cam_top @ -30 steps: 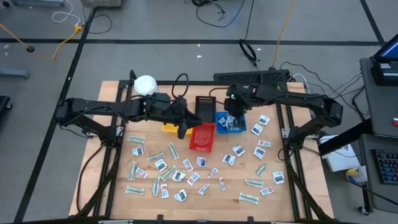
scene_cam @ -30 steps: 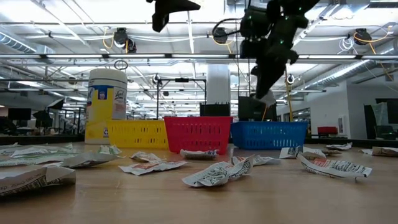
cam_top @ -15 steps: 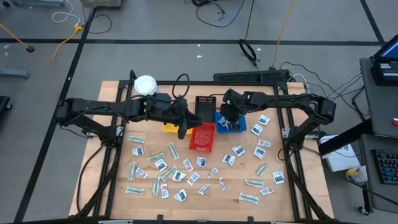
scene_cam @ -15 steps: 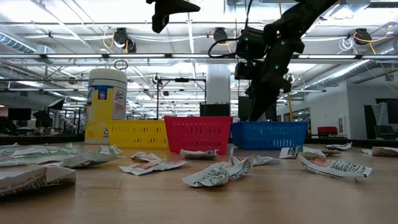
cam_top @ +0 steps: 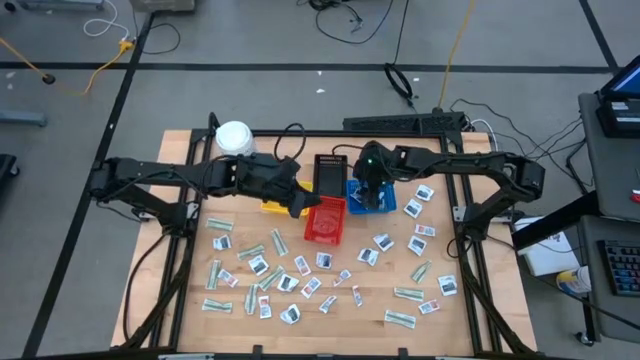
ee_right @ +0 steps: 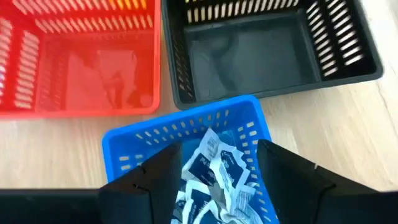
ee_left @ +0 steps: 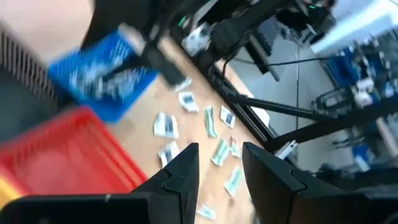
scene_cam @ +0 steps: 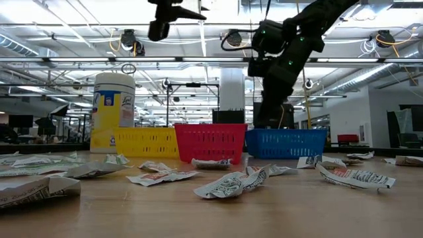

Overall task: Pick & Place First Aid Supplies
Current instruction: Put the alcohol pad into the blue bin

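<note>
The blue plastic basket with slotted walls sits near the back middle of the wooden table. The right gripper hangs just over this blue basket. Its two dark fingers stand apart, and nothing is between them. Right under them, inside the blue basket, lies a pile of small white paper packets with dark blue print.

Just beside the blue basket, toward the left arm, sits the red plastic basket. Behind both, touching the blue basket's back corner, is the black plastic basket. On the far side of the red basket from the blue one sits the yellow plastic basket, partly hidden under the left arm.

The left gripper hangs in the air beside the red basket, well apart from the blue one. Its fingers are a little apart and hold nothing.

Many more flat first aid packets lie spread on the table in front of the blue basket, white squares and long pale green wrappers. A few more lie just beside the blue basket on the right arm's side.

A white round tub with a yellow label stands at the back of the table, well apart from the blue basket, past the yellow one.
</note>
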`<state>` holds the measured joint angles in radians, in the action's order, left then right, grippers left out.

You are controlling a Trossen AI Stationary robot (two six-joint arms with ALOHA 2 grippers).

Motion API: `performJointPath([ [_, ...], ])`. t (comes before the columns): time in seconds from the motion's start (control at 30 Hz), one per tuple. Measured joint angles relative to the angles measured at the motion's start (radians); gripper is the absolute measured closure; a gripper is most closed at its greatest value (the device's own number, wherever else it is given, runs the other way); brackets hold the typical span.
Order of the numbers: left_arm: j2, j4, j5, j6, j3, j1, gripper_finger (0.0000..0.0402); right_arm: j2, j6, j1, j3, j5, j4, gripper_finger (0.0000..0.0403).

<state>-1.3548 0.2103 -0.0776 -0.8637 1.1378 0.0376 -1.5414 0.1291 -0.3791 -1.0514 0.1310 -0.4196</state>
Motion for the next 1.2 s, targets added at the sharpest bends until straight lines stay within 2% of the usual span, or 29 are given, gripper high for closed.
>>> performJointPath([
  [0.3,0.0,0.221,-0.025,-0.433,0.0,-0.034,0.0273,0.03,-0.002,0.031,0.001,0.0,0.027,0.0199],
  [0.5,0.0,0.467,-0.137,-0.587,0.0,-0.059,0.0273,0.038,0.015,0.056,0.001,0.0,0.089,0.0195],
  [0.73,0.0,0.758,-0.09,-0.765,0.0,-0.127,0.0273,0.054,0.033,0.08,0.0,0.0,0.128,0.0199],
  [0.87,-0.045,0.717,-0.057,-0.83,0.001,-0.181,0.0273,0.071,0.048,0.081,0.002,-0.003,0.098,0.0197],
  [1.2,-0.256,0.428,-0.008,-0.977,0.009,-0.25,0.0273,0.175,0.12,0.053,0.001,-0.003,0.095,0.0195],
])
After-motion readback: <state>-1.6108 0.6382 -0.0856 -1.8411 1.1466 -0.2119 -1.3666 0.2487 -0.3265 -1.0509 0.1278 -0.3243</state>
